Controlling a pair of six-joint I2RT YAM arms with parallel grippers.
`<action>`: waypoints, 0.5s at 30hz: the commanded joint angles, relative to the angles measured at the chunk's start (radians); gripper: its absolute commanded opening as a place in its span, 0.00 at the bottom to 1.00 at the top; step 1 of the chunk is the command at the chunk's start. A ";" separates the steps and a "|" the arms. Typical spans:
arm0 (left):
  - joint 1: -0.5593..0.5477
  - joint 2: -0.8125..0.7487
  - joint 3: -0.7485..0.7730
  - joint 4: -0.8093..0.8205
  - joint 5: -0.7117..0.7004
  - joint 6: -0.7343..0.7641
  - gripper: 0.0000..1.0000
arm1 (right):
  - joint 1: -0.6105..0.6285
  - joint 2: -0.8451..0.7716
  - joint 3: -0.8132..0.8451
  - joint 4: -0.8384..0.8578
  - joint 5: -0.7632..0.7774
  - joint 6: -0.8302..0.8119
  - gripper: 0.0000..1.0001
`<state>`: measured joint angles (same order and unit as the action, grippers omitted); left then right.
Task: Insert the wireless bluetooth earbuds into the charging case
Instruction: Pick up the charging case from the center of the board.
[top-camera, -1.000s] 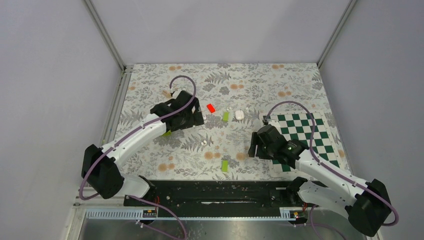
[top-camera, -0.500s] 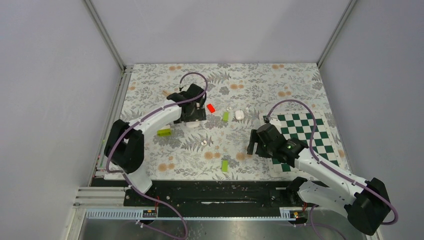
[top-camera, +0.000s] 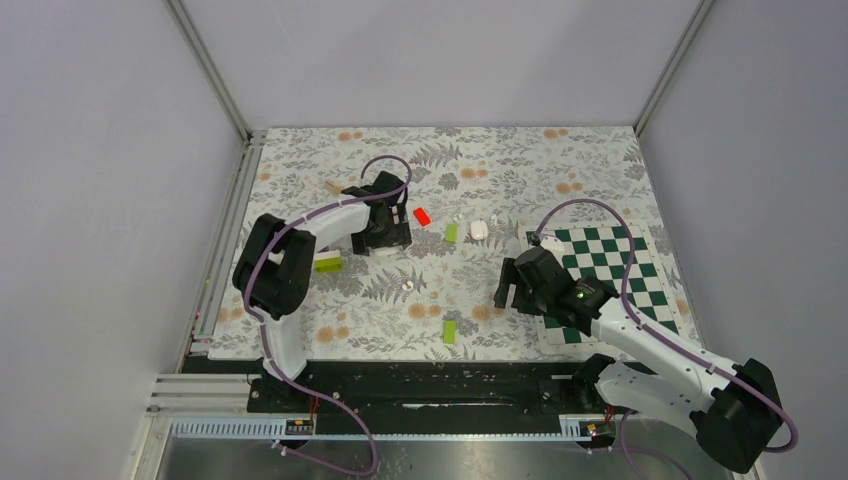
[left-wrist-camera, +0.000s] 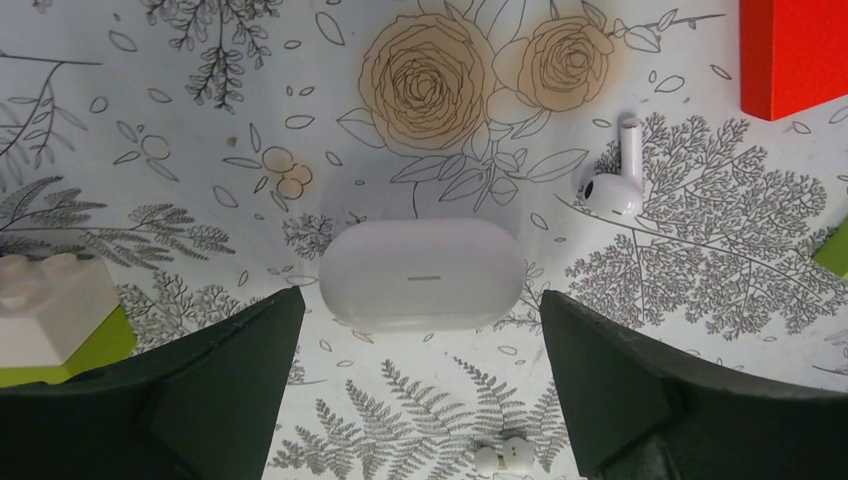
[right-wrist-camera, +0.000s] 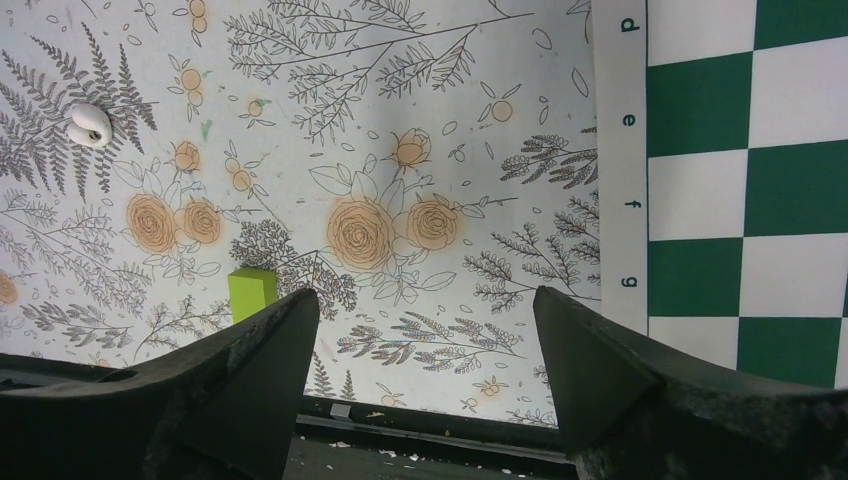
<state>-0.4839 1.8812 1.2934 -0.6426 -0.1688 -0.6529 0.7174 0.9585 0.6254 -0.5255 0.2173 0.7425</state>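
a: what sits closest to the arm bases?
b: a near lime block (top-camera: 450, 330) on the floral tabletop (top-camera: 560, 160). at its 2 o'clock the right jaws hang over the tabletop, spread wide with nothing between them, just beside the left edge of the chess mat (top-camera: 640, 270).
a: anything of the task down there?
b: one earbud (right-wrist-camera: 88, 125), at 10 o'clock from that block and well apart from the right jaws.
a: and the charging case (left-wrist-camera: 420, 272)?
b: farther out, at 10 o'clock from the right jaws. it lies flat on the tabletop between the fingers of the left jaws, which stand wide. a sliver of tabletop shows on each side, so they are not gripping it.
a: what lies round it?
b: from the left wrist: a tiny white piece (left-wrist-camera: 505, 457) at 5 o'clock, too small to name. a white brick (left-wrist-camera: 45, 300) on a second lime block (left-wrist-camera: 110, 345) at 9 o'clock. a second earbud (left-wrist-camera: 615, 185) at 2 o'clock, near the case but not touching. the red block (left-wrist-camera: 795, 55) is beyond it, same bearing.
a: anything else?
b: from above, a small white rounded thing (top-camera: 479, 229) at 3 o'clock from the left jaws, with a third lime block (top-camera: 451, 232) just beside it. i cannot tell what it is.
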 joint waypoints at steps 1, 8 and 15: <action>0.008 0.026 0.017 0.053 0.017 0.003 0.88 | 0.007 0.007 0.043 0.016 0.008 0.020 0.87; 0.010 0.078 0.053 0.048 -0.016 0.004 0.81 | 0.006 0.005 0.041 0.017 0.003 0.026 0.87; 0.007 0.041 0.024 0.073 0.043 0.014 0.68 | 0.007 0.013 0.040 0.026 0.002 0.027 0.87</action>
<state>-0.4812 1.9476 1.3312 -0.6296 -0.1787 -0.6453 0.7174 0.9661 0.6254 -0.5201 0.2153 0.7525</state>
